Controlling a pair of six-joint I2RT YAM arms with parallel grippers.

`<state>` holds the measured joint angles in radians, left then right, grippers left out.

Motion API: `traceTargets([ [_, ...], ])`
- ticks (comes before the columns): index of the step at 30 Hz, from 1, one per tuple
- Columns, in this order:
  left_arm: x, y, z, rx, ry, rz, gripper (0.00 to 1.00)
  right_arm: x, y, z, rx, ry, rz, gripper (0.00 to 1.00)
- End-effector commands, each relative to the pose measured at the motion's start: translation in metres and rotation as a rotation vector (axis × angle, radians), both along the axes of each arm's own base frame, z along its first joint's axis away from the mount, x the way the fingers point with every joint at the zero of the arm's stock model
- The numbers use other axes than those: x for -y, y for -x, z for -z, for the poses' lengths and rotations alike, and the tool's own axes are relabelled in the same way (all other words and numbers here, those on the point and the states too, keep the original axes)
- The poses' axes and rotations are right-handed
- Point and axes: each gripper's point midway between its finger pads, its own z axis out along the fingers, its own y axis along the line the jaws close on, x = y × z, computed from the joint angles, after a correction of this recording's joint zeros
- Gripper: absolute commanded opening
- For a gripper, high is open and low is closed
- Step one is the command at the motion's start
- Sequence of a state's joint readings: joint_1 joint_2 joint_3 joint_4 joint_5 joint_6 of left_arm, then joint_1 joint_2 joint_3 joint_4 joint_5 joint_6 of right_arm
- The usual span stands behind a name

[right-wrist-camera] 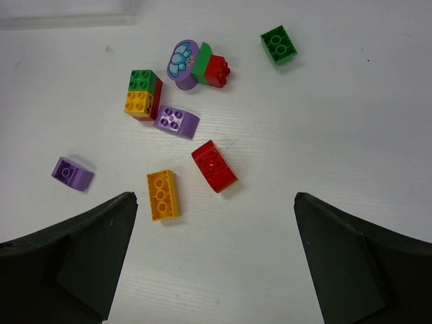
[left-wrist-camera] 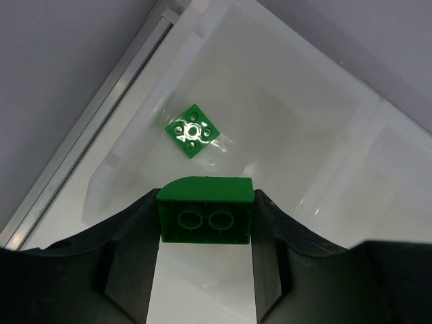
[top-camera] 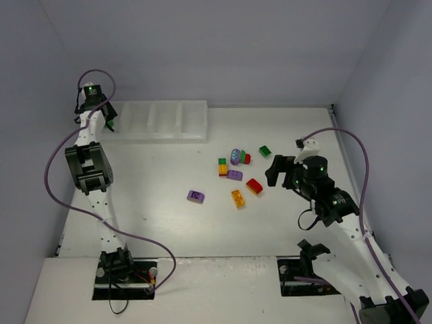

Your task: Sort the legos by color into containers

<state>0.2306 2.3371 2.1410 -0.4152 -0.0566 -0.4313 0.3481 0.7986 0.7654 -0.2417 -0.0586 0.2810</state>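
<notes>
Top external view showed the left gripper reaching over the leftmost end of the tray, probably so that its load could drop into that compartment. The loose legos lay on the table, well apart from the tray and near the right gripper.

Left wrist view had the jaws pinching a green brick above the compartment, where a small green plate already lay. Nothing stood between them, and the divider wall was off to one side.

Right wrist view showed the fingers spread wide and holding nothing, over a red brick and an orange-yellow brick. These lay close together, so picking one cleanly looked likely to need care.
</notes>
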Motion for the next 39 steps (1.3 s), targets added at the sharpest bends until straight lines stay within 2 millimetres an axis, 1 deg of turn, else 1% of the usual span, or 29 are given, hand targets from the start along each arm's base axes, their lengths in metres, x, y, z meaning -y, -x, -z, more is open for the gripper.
traceTargets([
  [1,-0.011,-0.023,-0.058,0.168,-0.029,-0.020,0.22,-0.004,-0.012,-0.011,0.051,-0.029,0.020,0.99],
  [3,-0.012,-0.025,-0.056,0.170,-0.027,-0.018,0.37,-0.004,-0.013,-0.011,0.045,-0.034,0.023,0.99],
  [4,-0.011,-0.027,-0.053,0.171,-0.024,-0.015,0.48,-0.005,-0.013,-0.010,0.041,-0.036,0.023,0.99],
  [6,-0.010,-0.029,-0.053,0.177,-0.018,-0.005,0.61,-0.005,-0.014,-0.009,0.037,-0.038,0.023,0.99],
  [7,-0.007,-0.030,-0.052,0.179,-0.010,0.009,0.72,-0.006,-0.014,-0.009,0.034,-0.039,0.019,0.99],
  [8,-0.005,-0.030,-0.051,0.177,-0.003,0.015,0.76,-0.006,-0.014,-0.009,0.034,-0.041,0.020,0.99],
  [11,-0.002,-0.025,-0.054,0.175,-0.006,0.034,0.83,-0.007,-0.014,-0.010,0.037,-0.037,0.014,0.99],
  [12,-0.001,-0.021,-0.068,0.194,-0.023,0.044,0.84,-0.007,-0.014,-0.011,0.039,-0.035,0.011,0.99],
  [13,0.005,-0.018,-0.072,0.196,-0.014,0.069,0.87,-0.007,-0.014,-0.012,0.041,-0.037,0.006,0.99],
  [14,0.007,-0.011,-0.067,0.172,-0.016,0.077,0.90,-0.008,-0.014,-0.012,0.042,-0.035,0.003,0.99],
  [15,0.013,-0.002,-0.085,0.186,-0.021,0.088,0.92,-0.008,-0.014,-0.013,0.046,-0.034,0.000,0.99],
  [17,0.032,0.010,-0.094,0.182,-0.007,0.156,0.94,-0.008,-0.014,-0.016,0.055,-0.031,-0.008,0.99],
  [18,0.041,0.029,-0.100,0.163,-0.004,0.169,0.94,-0.008,-0.014,-0.016,0.057,-0.028,-0.011,0.99],
  [19,0.050,0.038,-0.100,0.153,-0.006,0.193,0.94,-0.008,-0.014,-0.017,0.061,-0.025,-0.013,0.99],
  [20,0.069,0.047,-0.102,0.146,-0.007,0.241,0.94,-0.008,-0.014,-0.018,0.064,-0.025,-0.014,0.99],
  [21,0.083,0.069,-0.102,0.127,0.003,0.264,0.94,-0.008,-0.013,-0.019,0.069,-0.025,-0.018,0.99],
  [22,0.095,0.080,-0.099,0.117,0.013,0.291,0.94,-0.008,-0.013,-0.020,0.072,-0.023,-0.020,1.00],
  [23,0.119,0.090,-0.098,0.111,0.039,0.335,0.94,-0.008,-0.013,-0.020,0.074,-0.022,-0.022,1.00],
  [24,0.135,0.106,-0.111,0.131,0.037,0.370,0.94,-0.008,-0.013,-0.020,0.074,-0.021,-0.024,1.00],
  [25,0.148,0.125,-0.084,0.057,0.040,0.395,0.94,-0.008,-0.013,-0.020,0.077,-0.018,-0.023,1.00],
  [26,0.178,0.141,-0.076,0.009,0.021,0.460,0.94,-0.007,-0.013,-0.020,0.075,-0.015,-0.019,1.00],
  [27,0.191,0.157,-0.080,0.008,0.007,0.487,0.94,-0.007,-0.013,-0.019,0.070,-0.012,-0.021,1.00],
  [28,0.205,0.177,-0.057,-0.054,0.021,0.519,0.94,-0.007,-0.012,-0.018,0.070,-0.013,-0.022,1.00],
  [29,0.218,0.190,-0.050,-0.081,0.037,0.539,0.94,-0.007,-0.012,-0.019,0.073,-0.019,-0.022,1.00],
  [30,0.248,0.208,-0.052,-0.080,0.043,0.609,0.94,-0.007,-0.011,-0.018,0.071,-0.021,-0.022,1.00],
  [31,0.260,0.226,-0.034,-0.133,0.052,0.639,0.94,-0.008,-0.010,-0.016,0.067,-0.022,-0.028,1.00],
  [32,0.290,0.245,-0.031,-0.151,0.062,0.703,0.94,-0.009,-0.009,-0.015,0.065,-0.023,-0.034,1.00],
  [36,0.332,0.290,0.003,-0.256,0.048,0.792,0.94,-0.010,-0.005,-0.011,0.059,-0.027,-0.050,1.00],
  [39,0.349,0.304,0.019,-0.300,0.051,0.802,0.94,-0.012,-0.001,-0.013,0.068,-0.043,-0.061,1.00],
])
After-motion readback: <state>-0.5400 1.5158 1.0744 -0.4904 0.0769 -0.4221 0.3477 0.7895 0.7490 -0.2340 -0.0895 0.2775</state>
